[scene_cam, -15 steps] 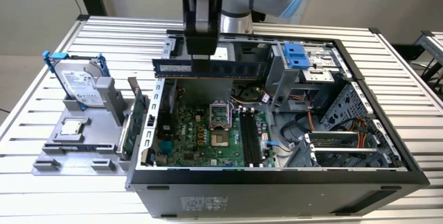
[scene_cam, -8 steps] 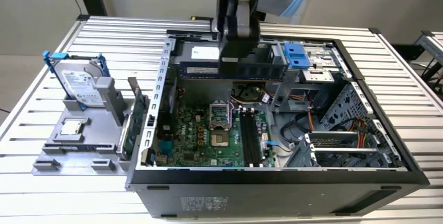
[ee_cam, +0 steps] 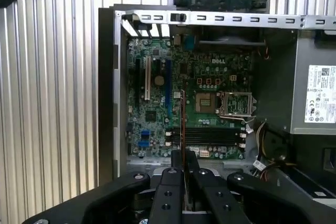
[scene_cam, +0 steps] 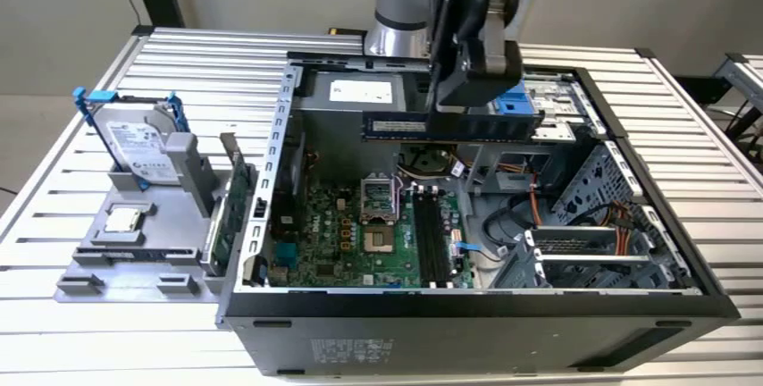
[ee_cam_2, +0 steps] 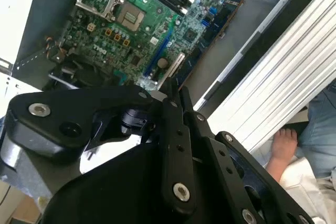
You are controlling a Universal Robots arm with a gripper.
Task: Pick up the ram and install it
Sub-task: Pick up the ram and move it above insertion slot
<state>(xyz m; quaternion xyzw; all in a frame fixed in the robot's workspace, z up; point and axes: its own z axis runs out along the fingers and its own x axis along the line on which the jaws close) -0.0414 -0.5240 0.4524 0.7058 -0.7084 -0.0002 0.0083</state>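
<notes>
In the exterior view the ram (scene_cam: 406,125), a long dark stick with a row of chips, hangs level above the open computer case (scene_cam: 477,310). My gripper (scene_cam: 477,107) is shut on its upper edge, near the middle. The first wrist view shows the ram (ee_cam: 182,124) edge-on as a thin line running out from between my fingers (ee_cam: 170,182), over the green motherboard (ee_cam: 157,114). The black memory slots (scene_cam: 435,239) lie below it on the board and also show in the first wrist view as slots (ee_cam: 210,136). My gripper (ee_cam_2: 176,98) hangs over the board in the second wrist view.
A grey holder (scene_cam: 120,261) at the exterior view's left carries a hard drive in a blue frame (scene_cam: 134,140), a green card (scene_cam: 229,203) and a small chip (scene_cam: 123,219). The power supply (scene_cam: 357,93) and cables (scene_cam: 513,216) sit inside the case. A person's hand (ee_cam_2: 283,145) rests beside the table.
</notes>
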